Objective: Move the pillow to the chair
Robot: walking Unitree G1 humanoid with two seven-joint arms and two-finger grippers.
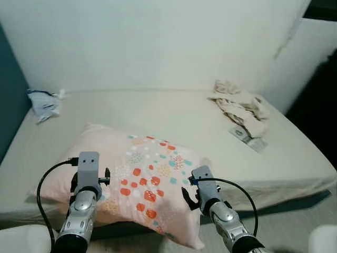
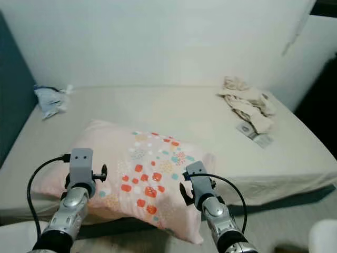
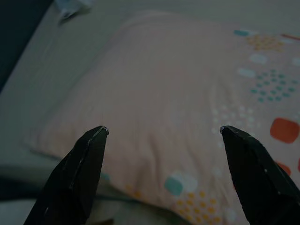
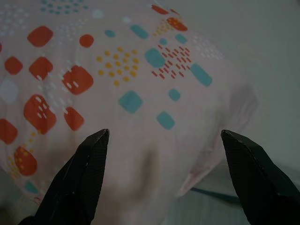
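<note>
Nearest the camera, both silver arms reach forward over the front edge of the bed. The left gripper (image 3: 163, 133) hovers above the left part of the pillow (image 1: 138, 176), its two black fingers (image 3: 75, 173) spread wide with nothing between them. The right gripper (image 4: 164, 136) hovers over the pillow's right end, fingers (image 4: 255, 176) likewise wide apart and holding nothing. Neither set of fingertips touches the fabric.

The pillow is pale pink with a band of red, teal and yellow patches. It lies on the near side of the bed (image 1: 174, 113), at an angle, with its lower right corner overhanging the front edge of the mattress.

Further back, the beige sheet is bare in the middle. A crumpled cream garment (image 1: 239, 105) lies near the right rear of the bed, with a small flat packet (image 1: 247, 138) just in front of it. A blue-and-white bundle (image 1: 45, 103) sits at the far left, beside the dark teal wall (image 1: 10, 100). A white wall (image 1: 158, 42) stands behind the bed.
</note>
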